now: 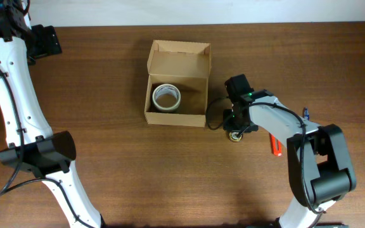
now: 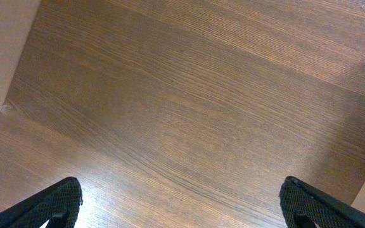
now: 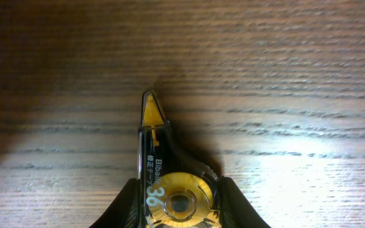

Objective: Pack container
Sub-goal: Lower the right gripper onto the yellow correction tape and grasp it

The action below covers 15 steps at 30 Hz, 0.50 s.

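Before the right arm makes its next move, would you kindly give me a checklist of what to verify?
1. Container lid open: ok.
2. Free room inside it beside the tape roll: ok.
3. Correction tape lying between the right gripper fingers: ok.
4. Grip firm enough to lift: cannot tell.
5. Left gripper open, empty and away from the container: ok.
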Each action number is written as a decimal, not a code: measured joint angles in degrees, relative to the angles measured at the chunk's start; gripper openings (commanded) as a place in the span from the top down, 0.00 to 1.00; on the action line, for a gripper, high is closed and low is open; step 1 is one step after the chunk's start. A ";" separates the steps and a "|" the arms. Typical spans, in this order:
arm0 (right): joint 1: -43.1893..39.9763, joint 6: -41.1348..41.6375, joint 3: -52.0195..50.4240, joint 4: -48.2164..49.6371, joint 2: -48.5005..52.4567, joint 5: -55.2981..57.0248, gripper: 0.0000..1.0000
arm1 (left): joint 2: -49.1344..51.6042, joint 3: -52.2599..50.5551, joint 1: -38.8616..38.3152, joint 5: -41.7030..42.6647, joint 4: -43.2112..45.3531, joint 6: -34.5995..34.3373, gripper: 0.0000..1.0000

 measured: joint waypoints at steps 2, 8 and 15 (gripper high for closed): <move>-0.72 0.00 0.00 0.13 -0.09 0.09 0.77 | 0.00 0.00 0.00 0.00 0.00 0.00 0.00; -2.64 -0.48 -0.04 0.17 -0.31 0.26 0.77 | 0.00 0.00 0.00 0.00 0.02 -0.02 0.00; -2.80 -1.77 -0.04 0.31 -0.85 0.63 0.76 | 0.00 0.00 0.00 0.00 0.00 -0.02 0.00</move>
